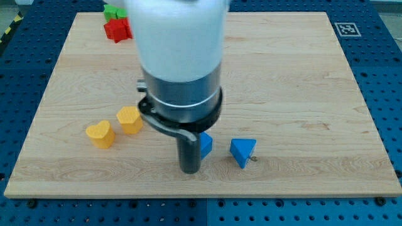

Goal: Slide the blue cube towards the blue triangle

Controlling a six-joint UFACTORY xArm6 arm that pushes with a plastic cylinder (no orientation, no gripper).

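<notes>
Blue cube (206, 144) sits touching my tip (190, 169) at about two o'clock of it, partly hidden behind the rod; my tip holds nothing. Blue triangle (242, 151) lies near, at three o'clock of the cube

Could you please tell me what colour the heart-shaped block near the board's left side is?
The heart-shaped block is yellow, shown clearly in the camera view, the only one.

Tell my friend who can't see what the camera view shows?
My tip touches the blue cube on its left side, with the blue triangle just right of it. Two yellow blocks sit left; red and green blocks up top.
</notes>
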